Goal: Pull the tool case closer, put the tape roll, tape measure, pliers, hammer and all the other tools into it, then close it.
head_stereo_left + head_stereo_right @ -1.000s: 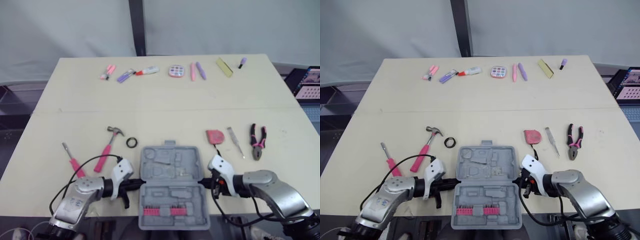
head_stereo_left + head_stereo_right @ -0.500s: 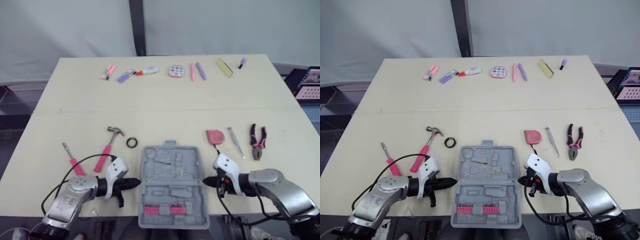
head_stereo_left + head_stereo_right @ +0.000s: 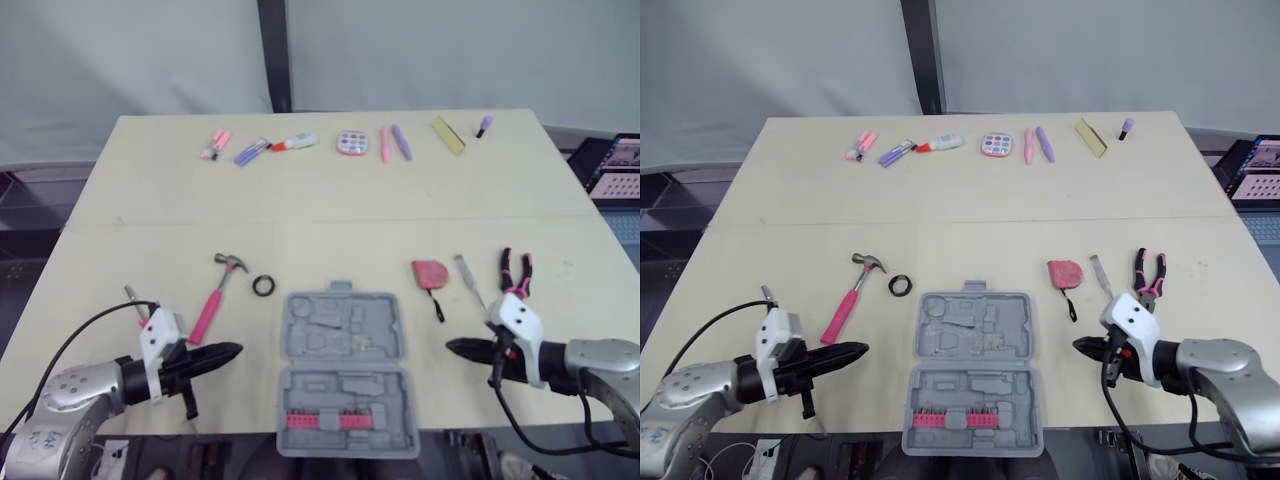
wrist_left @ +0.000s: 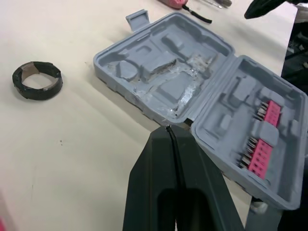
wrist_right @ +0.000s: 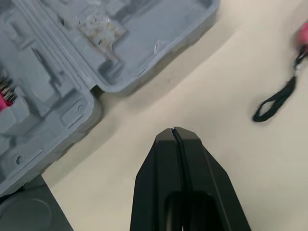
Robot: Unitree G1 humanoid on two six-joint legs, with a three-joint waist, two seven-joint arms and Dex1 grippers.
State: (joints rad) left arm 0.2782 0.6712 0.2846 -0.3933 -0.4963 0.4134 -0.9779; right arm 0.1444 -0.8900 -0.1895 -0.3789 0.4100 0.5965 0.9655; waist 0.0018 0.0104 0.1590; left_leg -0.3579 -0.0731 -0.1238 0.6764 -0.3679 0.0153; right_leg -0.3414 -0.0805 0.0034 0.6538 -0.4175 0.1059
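A grey plastic case (image 3: 345,335) lies wide open and flat on the cream surface (image 3: 330,215), in the lower middle of the frame. Its near half holds a row of pink bits (image 3: 320,421), and its far half has bare hollow shapes.

The left tool (image 3: 235,351) is at the lower left, near the case but not touching it. Its two black fingers are pressed tight together and hold nothing. The right tool (image 3: 452,346) is at the lower right, a little apart from the other side of the case, with its tip pointing at the case. Its fingers are pressed together too, with nothing between them.

A hammer with a pink handle (image 3: 213,302) lies left of the case. A small black tape roll (image 3: 263,285) lies between the hammer and the far left corner of the case. A red tape measure (image 3: 430,272) with a black strap lies to the upper right of the case. Next to it is a thin silver screwdriver (image 3: 468,280), then the pink and black pliers (image 3: 515,268), partly hidden behind the right arm. A screwdriver with a pink handle (image 3: 131,294) lies at the far left, partly behind the left arm. A row of small pink and purple things (image 3: 392,142) lies along the top of the surface
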